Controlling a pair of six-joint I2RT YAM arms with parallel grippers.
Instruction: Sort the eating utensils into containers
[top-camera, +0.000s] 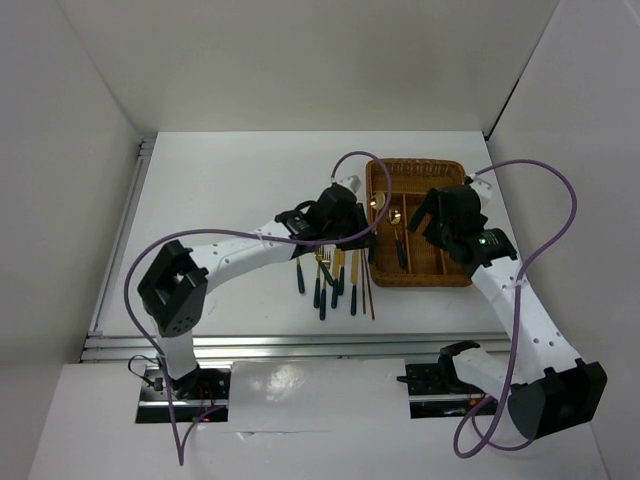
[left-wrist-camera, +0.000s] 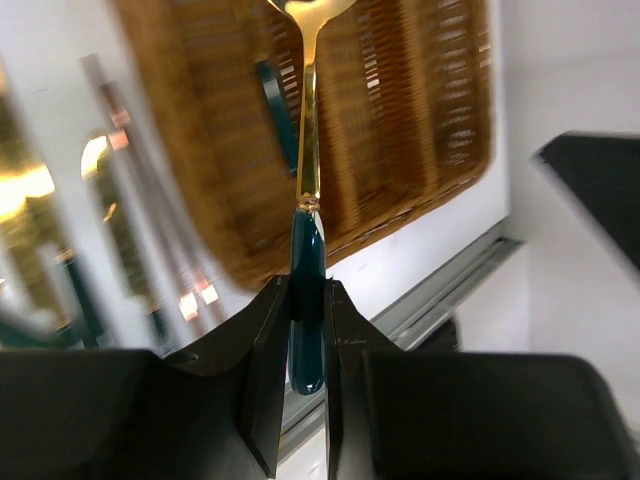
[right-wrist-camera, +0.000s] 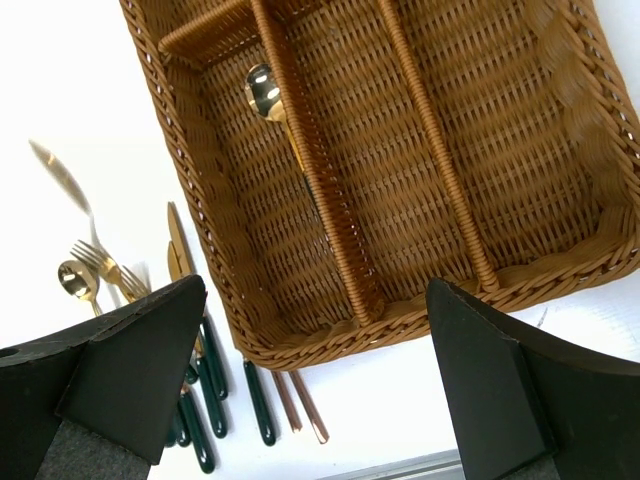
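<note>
Left hand (left-wrist-camera: 305, 295) pinched tight, right hand (right-wrist-camera: 312, 300) spread wide.

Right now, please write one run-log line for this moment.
left gripper: shut on held utensil; right gripper: open over tray; spoon: in tray; loose utensils: on table

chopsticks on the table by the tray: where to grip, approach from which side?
I'd grip the chopsticks at their near ends, straight down from above, jaws closing across the pair. They lie flat along the left wall of the tray, which crowds their far half; only the near ends clear its corner. A green-handled utensil lies close on their left, so open narrowly.
</note>
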